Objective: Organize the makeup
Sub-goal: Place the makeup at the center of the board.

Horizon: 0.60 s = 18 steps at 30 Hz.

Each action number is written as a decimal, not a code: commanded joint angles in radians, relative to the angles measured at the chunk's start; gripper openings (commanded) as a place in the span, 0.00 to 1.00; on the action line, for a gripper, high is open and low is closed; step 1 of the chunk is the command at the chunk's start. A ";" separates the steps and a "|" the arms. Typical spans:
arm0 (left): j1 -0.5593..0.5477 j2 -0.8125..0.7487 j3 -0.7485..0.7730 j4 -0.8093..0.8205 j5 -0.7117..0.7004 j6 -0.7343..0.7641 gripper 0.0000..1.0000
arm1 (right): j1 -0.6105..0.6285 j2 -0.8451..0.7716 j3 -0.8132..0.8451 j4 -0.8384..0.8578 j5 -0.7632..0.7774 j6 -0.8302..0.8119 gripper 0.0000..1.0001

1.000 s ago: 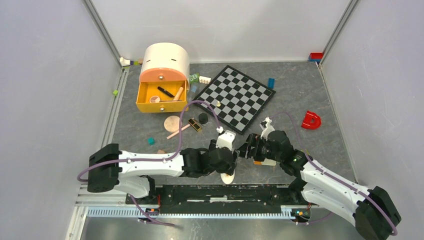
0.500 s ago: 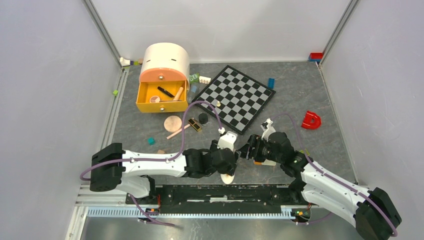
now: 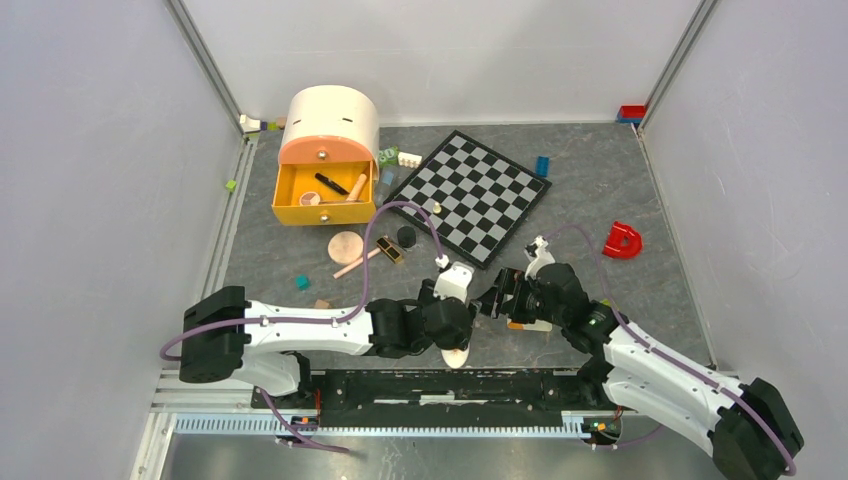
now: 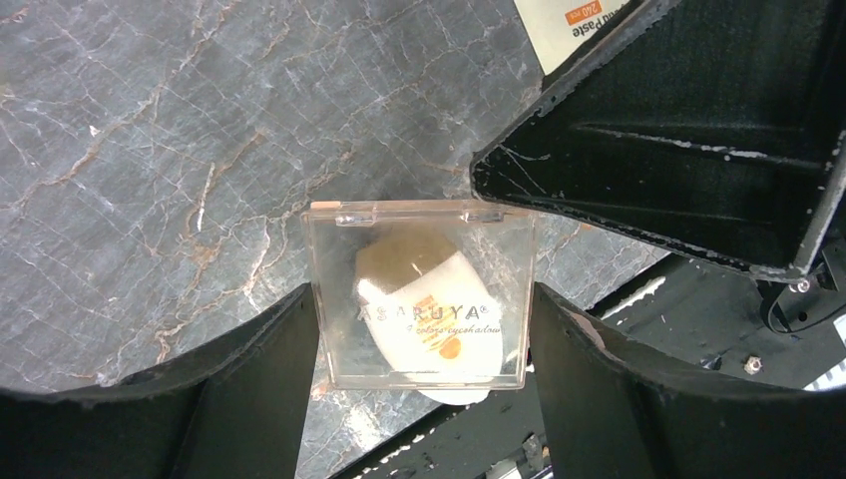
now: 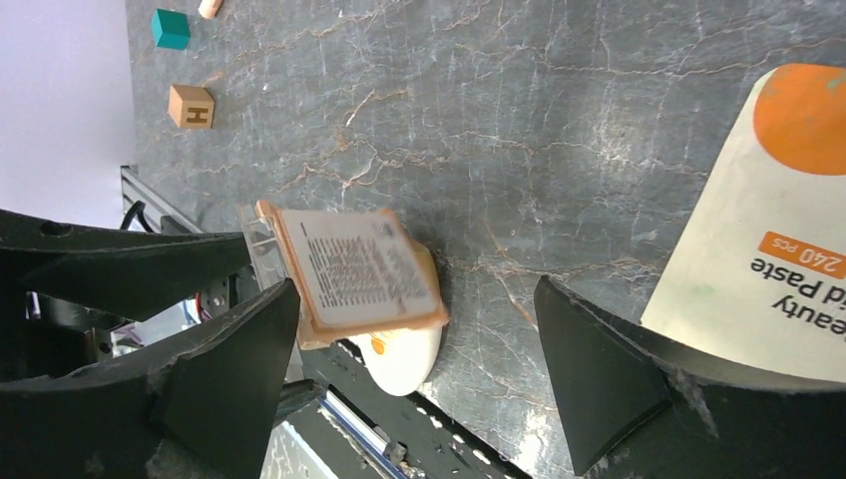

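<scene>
My left gripper [image 3: 452, 318] [image 4: 421, 329] is shut on a square eyeshadow palette [image 4: 419, 294] with a clear lid, a finger on each side. The right wrist view shows its peach back with a printed label [image 5: 364, 269], tilted. A cream oval [image 3: 455, 356] [image 5: 404, 361] lies under it at the table's near edge. My right gripper [image 3: 497, 298] [image 5: 417, 289] is open and empty, facing the palette from the right. A white-orange sachet [image 3: 530, 322] [image 5: 768, 220] lies flat beneath the right wrist. A round peach compact [image 3: 345, 245], a brush [image 3: 358, 262] and a small palette [image 3: 390, 250] lie mid-table.
A yellow drawer [image 3: 290, 212] stands open under the round peach-and-cream organizer [image 3: 330, 125], with a black pencil and other pieces in it. The chessboard [image 3: 470, 195] lies behind the grippers, a red D-shape [image 3: 622, 240] to the right. Toy cubes [image 5: 190, 105] lie on the left.
Almost nothing: both wrists have shifted only slightly, and the left gripper still holds the palette over the cream oval.
</scene>
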 commanded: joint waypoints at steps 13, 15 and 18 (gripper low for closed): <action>0.015 -0.011 0.034 -0.054 -0.193 -0.045 0.65 | 0.006 -0.098 0.163 -0.368 0.376 -0.127 0.97; 0.015 -0.017 0.050 -0.146 -0.239 -0.100 0.64 | 0.005 -0.102 0.178 -0.389 0.407 -0.145 0.97; 0.016 -0.020 0.083 -0.277 -0.260 -0.163 0.64 | 0.005 -0.098 0.192 -0.404 0.424 -0.159 0.97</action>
